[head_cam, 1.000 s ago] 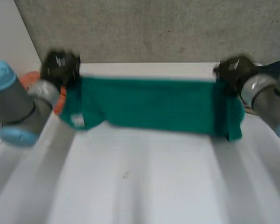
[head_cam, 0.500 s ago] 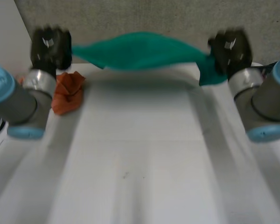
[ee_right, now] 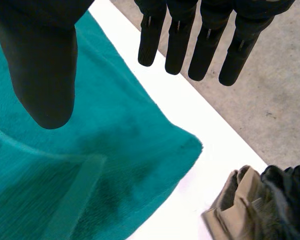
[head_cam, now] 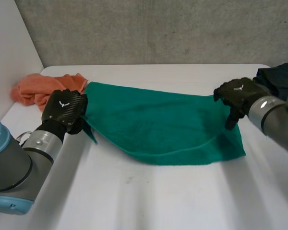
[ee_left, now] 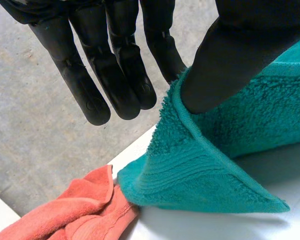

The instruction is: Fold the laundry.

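A towel (head_cam: 163, 124) is lying spread on the table (head_cam: 158, 201); the left hand (head_cam: 65, 110), fingers straight, is pinching the towel's lifted left corner between its thumb and index finger, and the right hand (head_cam: 237, 96) is hovering spread above its right corner

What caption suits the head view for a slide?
Green towel spread on white table, left hand pinching one end and right hand open at the other, orange cloth nearby.
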You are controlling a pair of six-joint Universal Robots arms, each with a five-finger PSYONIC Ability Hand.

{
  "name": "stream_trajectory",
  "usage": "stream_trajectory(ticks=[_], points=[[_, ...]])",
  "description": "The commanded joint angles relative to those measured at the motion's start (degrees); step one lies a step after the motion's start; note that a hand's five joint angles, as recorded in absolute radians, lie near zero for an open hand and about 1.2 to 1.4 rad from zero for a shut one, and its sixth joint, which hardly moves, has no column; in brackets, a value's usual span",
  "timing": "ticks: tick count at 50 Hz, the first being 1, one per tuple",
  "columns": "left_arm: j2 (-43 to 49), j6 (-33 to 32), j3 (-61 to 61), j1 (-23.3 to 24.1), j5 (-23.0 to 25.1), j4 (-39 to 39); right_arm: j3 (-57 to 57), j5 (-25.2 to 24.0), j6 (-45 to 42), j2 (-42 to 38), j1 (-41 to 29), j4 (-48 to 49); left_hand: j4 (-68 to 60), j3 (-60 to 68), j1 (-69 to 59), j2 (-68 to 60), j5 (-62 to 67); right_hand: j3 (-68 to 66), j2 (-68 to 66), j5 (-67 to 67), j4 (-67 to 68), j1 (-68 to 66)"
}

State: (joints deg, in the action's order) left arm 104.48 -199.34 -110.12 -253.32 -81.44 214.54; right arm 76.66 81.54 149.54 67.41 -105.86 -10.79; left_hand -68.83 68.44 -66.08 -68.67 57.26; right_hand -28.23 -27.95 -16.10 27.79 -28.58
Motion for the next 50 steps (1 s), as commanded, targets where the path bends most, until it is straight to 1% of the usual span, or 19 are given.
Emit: stream_trajectory(ticks=[1, 4, 10, 19, 21, 22, 24, 25, 28, 32, 33, 34, 37, 39, 41, 43, 46, 48, 50], points=[[0.02, 0.18, -0.53, -0.42, 1.64, 0.00, -13.72, -2.35, -0.30, -8.07, 0.48, -11.44, -11.17, 11.56, -13.92, -11.33, 12.74, -2.03, -2.32, -4.17, 2.48, -1.68], [0.02, 0.18, -0.71, -0.51, 1.73, 0.00, -16.36, -2.00, -1.00, -11.76, 0.66, -12.76, -11.17, 11.56, -13.92, -11.33, 12.74, -2.38, -2.66, -4.51, 2.82, -2.03], [0.11, 0.27, -0.80, -0.60, 1.82, 0.00, -16.10, -1.03, -5.04, -17.12, 0.48, -12.94, -11.17, 11.56, -13.92, -11.33, 12.74, -0.19, -0.47, -2.32, 0.63, 0.16], [0.29, 0.18, -0.71, -1.12, 1.90, 0.09, -13.12, 2.49, -8.13, -18.71, -0.13, -12.94, -11.17, 11.56, -13.92, -11.33, 12.74, -0.52, -0.81, -2.66, 0.97, -0.17], [0.38, 0.18, -0.62, -1.12, 1.90, 0.09, -12.59, 2.66, -8.30, -18.89, -0.13, -12.85, -11.17, 11.56, -13.92, -11.33, 12.74, -3.37, -3.65, -5.50, 3.81, -3.02], [0.38, 0.18, -0.62, -1.12, 1.82, 0.09, -12.41, 3.10, -8.30, -18.98, -0.13, -12.85, -11.17, 11.56, -13.92, -11.33, 12.74, -13.54, -13.83, -15.68, 13.99, -13.19], [0.38, 0.01, -0.71, -1.39, 1.82, 0.00, -12.41, 3.71, -8.21, -18.89, -0.13, -12.85, -11.17, 11.56, -13.92, -11.33, 12.74, -44.77, -45.06, -46.91, 45.22, -44.43], [0.38, 0.01, -0.80, -1.47, 1.82, 0.00, -12.41, 3.89, -8.21, -18.54, -0.13, -12.76, -11.17, 11.56, -13.92, -11.33, 12.74, -51.70, -51.98, -53.83, 52.14, -51.35], [0.38, 0.01, -0.80, -1.74, 1.82, -0.17, -12.06, 4.33, -7.25, -16.70, 0.22, -11.62, -11.17, 11.56, -13.92, -11.33, 12.74, -51.77, -52.05, -53.90, 52.21, -51.42], [0.81, 0.01, -0.88, -2.18, 1.82, -0.70, -8.20, 4.24, -7.07, -10.82, 0.48, -9.43, -11.17, 11.56, -13.92, -11.33, 12.74, -51.77, -52.05, -53.90, 52.21, -51.42], [1.08, 0.01, -0.88, -2.35, 1.90, -0.79, -5.67, 3.98, -7.33, -7.58, 1.01, -8.46, -11.17, 11.56, -13.92, -11.33, 12.74, -51.77, -52.05, -53.90, 52.21, -51.42], [1.51, 0.01, -0.88, -2.44, 1.90, -0.88, -4.34, 3.89, -7.33, -6.07, 1.18, -7.93, -11.17, 11.56, -13.92, -11.33, 12.74, -51.77, -52.05, -53.90, 52.21, -51.42], [4.06, 0.01, -0.62, -3.76, 1.99, -1.14, 0.58, 3.11, -7.16, -1.68, 4.07, -5.22, -11.17, 11.56, -13.92, -11.33, 12.74, -51.77, -52.05, -53.90, 52.21, -51.42], [5.64, 0.01, -0.62, -5.16, 2.17, -1.32, 2.96, 2.14, -6.81, -0.53, 5.84, -2.67, -11.17, 11.56, -13.92, -11.33, 12.74, -51.77, -52.05, -53.90, 52.21, -51.42], [6.26, 0.01, -0.80, -5.95, 2.52, -1.40, 7.07, 0.65, -5.85, 0.62, 7.94, 2.32, -11.17, 11.56, -13.92, -11.33, 12.74, -51.77, -52.05, -53.90, 52.21, -51.42], [6.79, 0.01, -0.88, -6.39, 3.22, -1.93, 9.64, -0.15, -4.53, 1.06, 9.09, 5.85, -6.02, 6.41, -8.77, -6.18, 7.59, -51.77, -52.05, -53.90, 52.21, -51.42], [7.06, 0.01, -0.88, -6.48, 4.01, -2.89, 13.07, -0.68, -1.37, 1.85, 10.76, 11.22, -3.97, 4.36, -6.72, -4.13, 5.54, -51.77, -52.05, -53.90, 52.21, -51.42], [7.14, 0.01, -0.88, -6.57, 4.45, -4.30, 14.04, -0.76, -0.13, 1.85, 11.47, 12.55, 4.08, -3.69, 1.33, 3.92, -2.51, -51.77, -52.05, -53.90, 52.21, -51.42], [7.23, 0.01, -0.88, -6.57, 4.45, -5.18, 15.10, -0.94, 1.54, 1.77, 11.82, 13.60, 9.14, -8.75, 6.39, 8.98, -7.57, -51.77, -52.05, -53.90, 52.21, -51.42]])
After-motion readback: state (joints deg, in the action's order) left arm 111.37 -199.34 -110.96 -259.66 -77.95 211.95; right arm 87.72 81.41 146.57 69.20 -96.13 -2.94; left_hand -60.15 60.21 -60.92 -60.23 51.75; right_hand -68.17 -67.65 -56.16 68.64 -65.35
